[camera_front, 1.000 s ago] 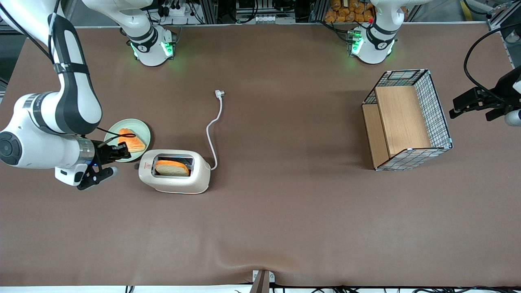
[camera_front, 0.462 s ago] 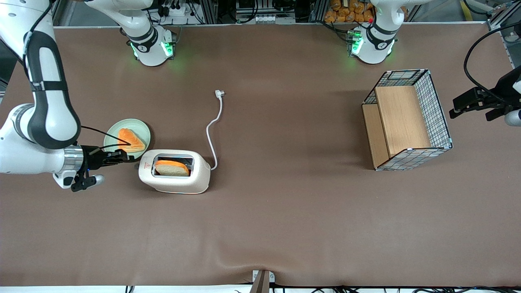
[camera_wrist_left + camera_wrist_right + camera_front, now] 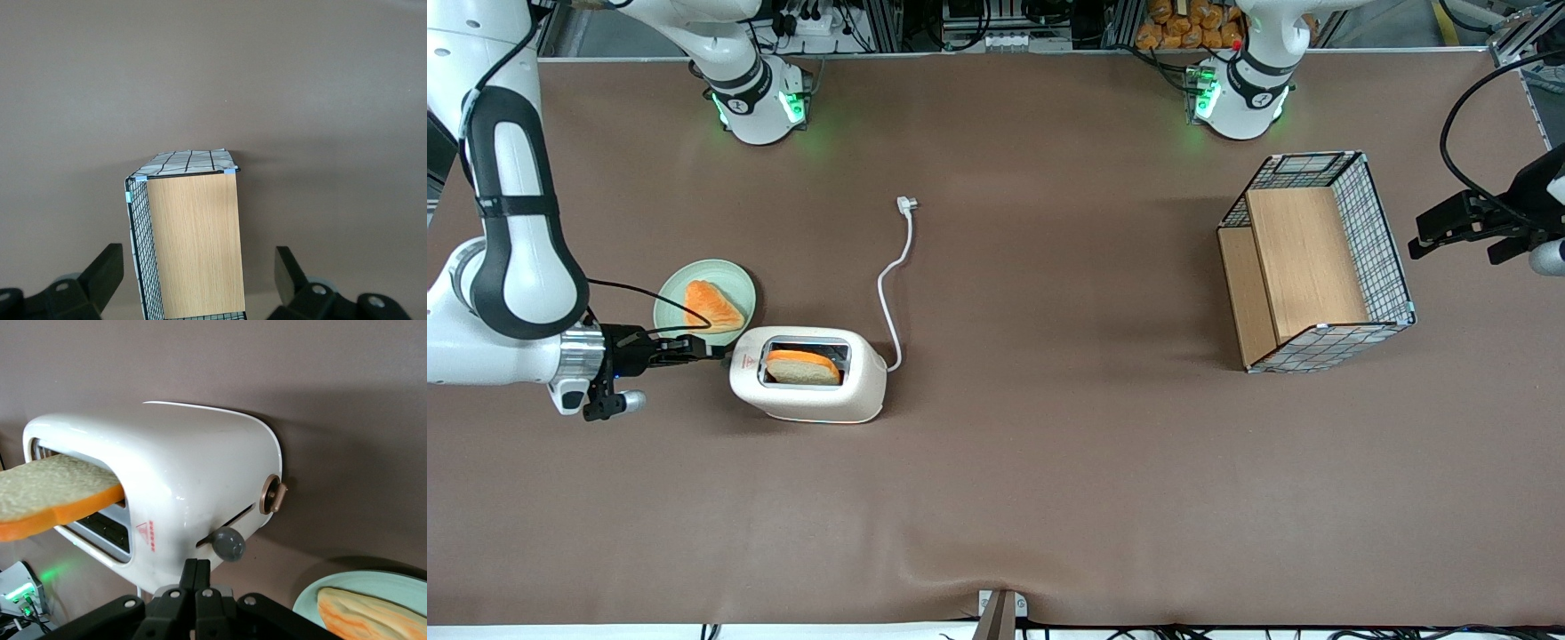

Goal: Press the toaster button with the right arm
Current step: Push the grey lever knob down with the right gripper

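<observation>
From the front, my gripper (image 3: 710,350) reaches steeply down toward the narrow end of the toaster (image 3: 809,373), which holds a bread slice (image 3: 803,366), beside a green plate (image 3: 704,307). At my right wrist, my fingers (image 3: 197,581) are pressed together just short of the grey button (image 3: 228,543); I judge I'm lining up, and must next push down on it.

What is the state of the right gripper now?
Right gripper: shut, holding nothing, just short of the grey button on the toaster.
</observation>
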Available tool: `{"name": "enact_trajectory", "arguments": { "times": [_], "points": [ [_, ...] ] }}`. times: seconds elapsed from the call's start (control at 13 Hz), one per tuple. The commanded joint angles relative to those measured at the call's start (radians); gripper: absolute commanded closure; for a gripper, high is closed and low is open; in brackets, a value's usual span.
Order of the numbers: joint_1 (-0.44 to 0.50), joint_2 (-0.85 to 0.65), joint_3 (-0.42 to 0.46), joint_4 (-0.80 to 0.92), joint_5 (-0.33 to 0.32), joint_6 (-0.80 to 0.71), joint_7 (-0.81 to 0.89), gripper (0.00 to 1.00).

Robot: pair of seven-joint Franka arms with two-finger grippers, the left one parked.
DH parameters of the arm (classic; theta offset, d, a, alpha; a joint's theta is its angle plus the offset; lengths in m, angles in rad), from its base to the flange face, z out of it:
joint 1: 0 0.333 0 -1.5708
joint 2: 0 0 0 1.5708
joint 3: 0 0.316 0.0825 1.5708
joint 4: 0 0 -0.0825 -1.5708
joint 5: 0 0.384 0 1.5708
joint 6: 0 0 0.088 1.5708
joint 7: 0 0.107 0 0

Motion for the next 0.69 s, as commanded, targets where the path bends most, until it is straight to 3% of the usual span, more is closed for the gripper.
{"name": "enact_trajectory", "arguments": {
  "times": [0.0,0.62],
  "points": [
    [-0.025,0.031,0.010,0.007,0.062,0.007,-0.021,1.00],
    [-0.043,0.074,0.012,0.018,0.068,0.022,-0.045,1.00]
  ]
}}
